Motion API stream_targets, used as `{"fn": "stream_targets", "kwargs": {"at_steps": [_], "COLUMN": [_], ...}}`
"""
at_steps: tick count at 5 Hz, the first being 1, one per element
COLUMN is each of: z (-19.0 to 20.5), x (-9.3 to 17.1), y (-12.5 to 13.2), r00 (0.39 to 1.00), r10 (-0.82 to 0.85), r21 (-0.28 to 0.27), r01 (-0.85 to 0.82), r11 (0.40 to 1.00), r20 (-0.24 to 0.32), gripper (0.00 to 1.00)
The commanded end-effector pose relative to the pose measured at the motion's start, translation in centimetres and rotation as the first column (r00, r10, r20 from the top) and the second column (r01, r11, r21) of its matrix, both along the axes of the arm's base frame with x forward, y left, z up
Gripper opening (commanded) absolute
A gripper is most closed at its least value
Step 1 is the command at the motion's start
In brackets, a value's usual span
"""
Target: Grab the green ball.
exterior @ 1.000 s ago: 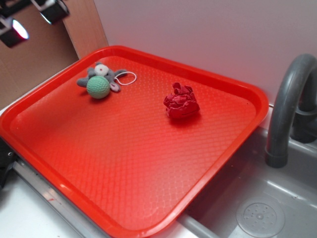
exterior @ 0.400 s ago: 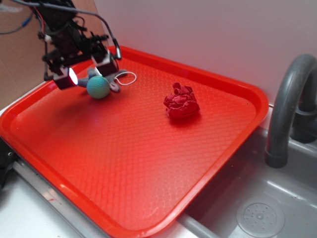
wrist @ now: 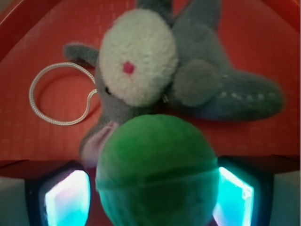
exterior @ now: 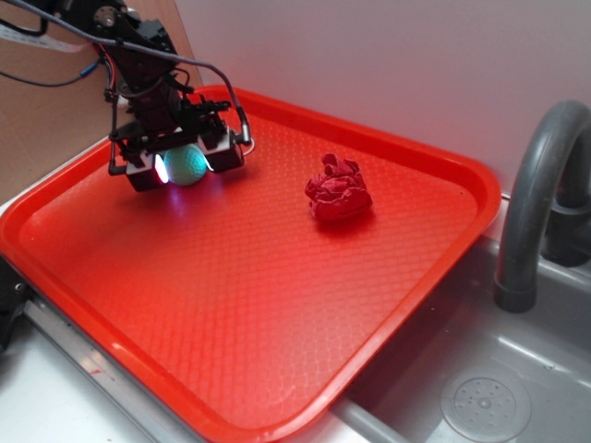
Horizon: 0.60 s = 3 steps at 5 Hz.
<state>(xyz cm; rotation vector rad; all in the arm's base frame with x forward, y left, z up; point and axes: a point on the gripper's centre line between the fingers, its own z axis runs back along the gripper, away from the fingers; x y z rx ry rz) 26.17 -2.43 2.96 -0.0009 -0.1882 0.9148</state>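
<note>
In the wrist view the green ball (wrist: 157, 172) is seen nearest the camera, flanked on both sides by the glowing cyan fingertips (wrist: 68, 200) of the gripper (wrist: 150, 200). The jaws are spread to about the ball's width, one pad at each side; whether the pads actually press on the ball cannot be told. Directly behind the ball, and touching it, a grey-and-white plush toy (wrist: 155, 70) is shown lying on the tray floor — a white round face with a small pink mark, grey limbs spread outward. A white cord loop (wrist: 56, 96) is seen on the left of the toy, flat on the tray.

In the exterior view the black arm (exterior: 138, 65) is shown reaching down from the upper left, its wrist pitched steeply downward over the tray's far left corner. The gripper (exterior: 187, 166) is lowered to tray level, and the ball (exterior: 187, 164) is visible between its two lit pads. The plush toy is almost wholly hidden behind the gripper here.

The red tray (exterior: 277, 369) holds the ball and toy at its far left corner, and a dark red crumpled wad (exterior: 338, 189) lies well apart from them, toward the far right. Beyond the tray's right edge a grey sink (exterior: 517, 369) with a round drain (exterior: 485, 403) and a curved grey faucet (exterior: 536, 185) is shown.
</note>
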Motion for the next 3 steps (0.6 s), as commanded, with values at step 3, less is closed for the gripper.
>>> {"fn": "stream_targets", "kwargs": {"at_steps": [3], "z": [6.4], "x": [0.1], "y": [-1.6], "r00": [0.984], "r10": [-0.138], "r21": [0.09], "r01": [0.128], "r11": [0.988], "r20": [0.115], "gripper": [0.0]}}
